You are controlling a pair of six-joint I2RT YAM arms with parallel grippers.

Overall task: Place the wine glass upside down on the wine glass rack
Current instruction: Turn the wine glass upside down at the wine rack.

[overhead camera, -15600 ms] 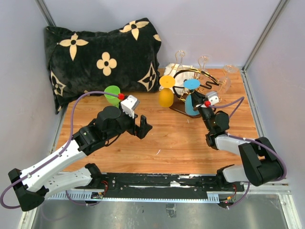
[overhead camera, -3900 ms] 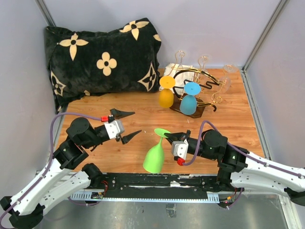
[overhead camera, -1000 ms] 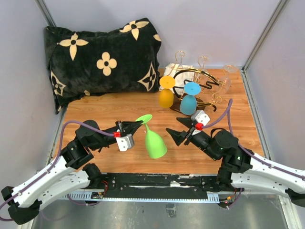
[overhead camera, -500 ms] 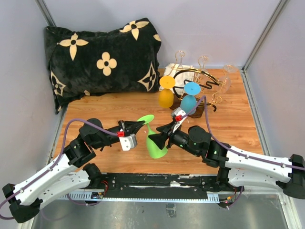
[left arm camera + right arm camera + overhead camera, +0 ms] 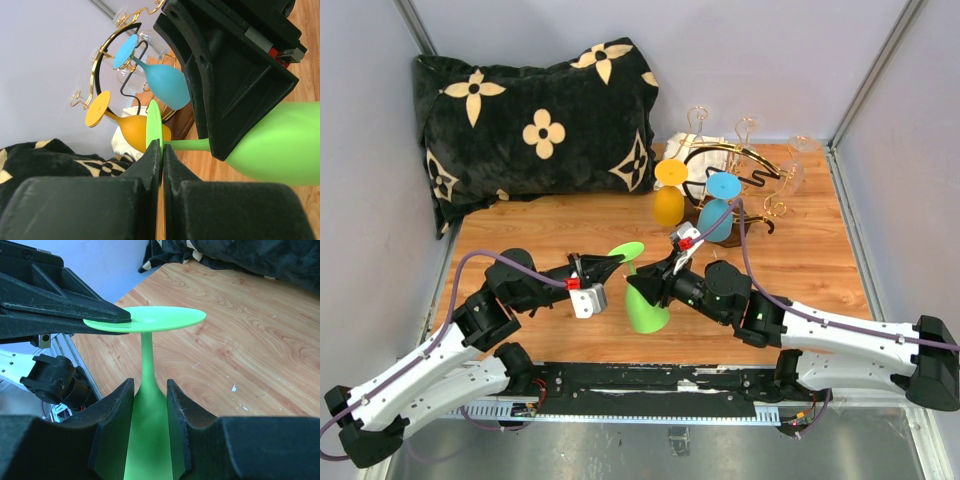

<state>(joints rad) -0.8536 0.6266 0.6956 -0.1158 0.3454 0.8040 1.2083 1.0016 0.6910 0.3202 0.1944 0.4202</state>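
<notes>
The green wine glass (image 5: 647, 303) stands tilted over the wooden table, bowl down and foot up. My left gripper (image 5: 616, 262) is shut on the rim of its flat foot (image 5: 150, 319), pinching the disc edge-on (image 5: 154, 125). My right gripper (image 5: 642, 288) comes in from the right, and its fingers (image 5: 119, 410) press both sides of the glass where stem meets bowl (image 5: 149, 405). The wine glass rack (image 5: 740, 165), gold wire on a dark base, stands at the back right. An orange glass (image 5: 668, 205) and a blue glass (image 5: 716, 215) hang on it upside down.
A black pillow with cream flowers (image 5: 535, 120) fills the back left. Clear glasses (image 5: 750, 130) and a white cloth (image 5: 692, 150) sit behind the rack. Grey walls close in the table on three sides.
My right arm has swung left from beside the rack up to the green glass, and its fingers are now wider apart, around the bowl's neck. The left gripper has turned and closed on the glass's foot.
</notes>
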